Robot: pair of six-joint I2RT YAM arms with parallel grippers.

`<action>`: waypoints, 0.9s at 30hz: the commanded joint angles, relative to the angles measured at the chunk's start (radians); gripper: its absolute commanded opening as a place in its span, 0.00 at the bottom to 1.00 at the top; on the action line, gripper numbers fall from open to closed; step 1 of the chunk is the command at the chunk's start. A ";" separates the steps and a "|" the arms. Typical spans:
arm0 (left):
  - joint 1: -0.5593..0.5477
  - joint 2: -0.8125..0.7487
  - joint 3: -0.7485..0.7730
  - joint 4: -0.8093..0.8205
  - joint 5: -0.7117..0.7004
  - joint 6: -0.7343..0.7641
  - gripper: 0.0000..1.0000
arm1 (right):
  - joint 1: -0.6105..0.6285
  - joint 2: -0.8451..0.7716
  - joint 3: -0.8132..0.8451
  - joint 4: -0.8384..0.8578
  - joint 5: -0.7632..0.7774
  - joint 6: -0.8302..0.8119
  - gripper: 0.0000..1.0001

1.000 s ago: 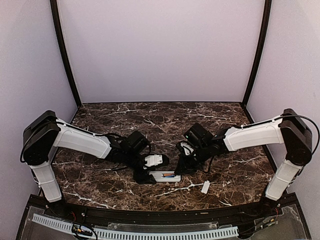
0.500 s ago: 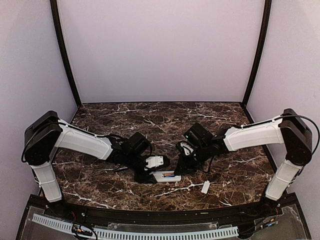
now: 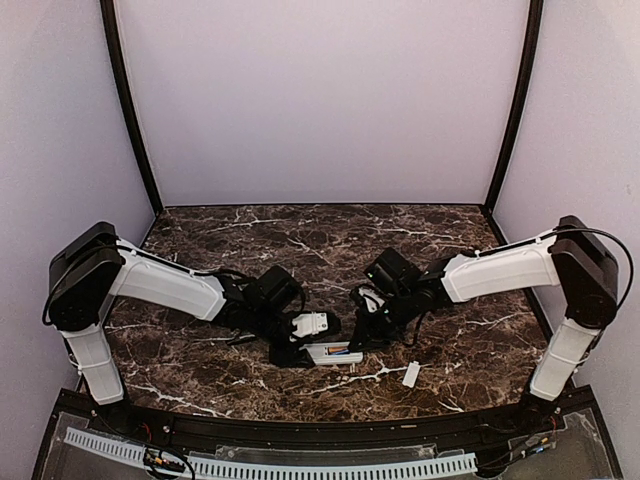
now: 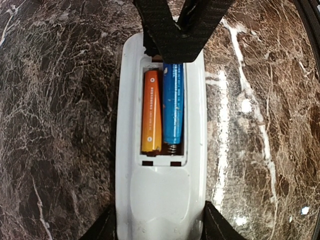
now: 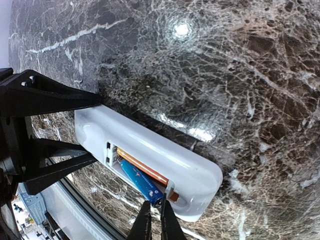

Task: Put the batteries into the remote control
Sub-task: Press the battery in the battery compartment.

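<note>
Light came evenly from overhead, soft on the walls (image 3: 320,100). The table (image 5: 260,75) threw back glare spots, one near twelve o'clock in the right wrist view. The remote (image 4: 160,200) washed out white toward six o'clock in the left. Both wrist views bowed at the edges.

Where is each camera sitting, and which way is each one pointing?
Top external: above and behind, looking down at the table; left arm and right arm in full.
Left wrist: straight down on the remote control, batteries in its bay; left claw flanks its near end.
Right wrist: slanting across the remote control; right claw tips at the blue battery.
Shared: both wrist views show remote control and batteries.
</note>
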 commanded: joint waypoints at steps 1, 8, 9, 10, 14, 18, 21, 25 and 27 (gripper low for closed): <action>-0.015 0.016 -0.022 -0.030 0.001 -0.012 0.44 | 0.012 0.024 0.023 0.013 -0.001 0.008 0.06; -0.016 0.020 -0.016 -0.028 -0.004 -0.013 0.43 | 0.024 0.040 0.028 0.012 -0.012 0.010 0.01; -0.016 0.021 -0.016 -0.028 -0.004 -0.014 0.43 | 0.026 0.042 0.029 0.011 -0.015 0.010 0.01; -0.016 0.021 -0.016 -0.027 -0.006 -0.016 0.43 | 0.027 0.045 0.030 0.011 -0.015 0.011 0.01; -0.017 0.024 -0.013 -0.027 -0.011 -0.020 0.41 | 0.034 0.062 0.038 0.008 -0.020 0.013 0.00; -0.017 0.026 -0.013 -0.023 -0.014 -0.025 0.40 | 0.051 0.097 0.058 0.000 -0.025 0.012 0.00; -0.017 0.027 -0.012 -0.021 -0.015 -0.027 0.40 | 0.062 0.116 0.076 -0.033 -0.004 0.013 0.00; -0.018 0.027 -0.013 -0.022 -0.020 -0.026 0.40 | 0.073 0.140 0.109 -0.145 0.070 0.017 0.00; -0.018 0.027 -0.013 -0.024 -0.026 -0.024 0.39 | 0.080 0.141 0.126 -0.209 0.120 0.011 0.00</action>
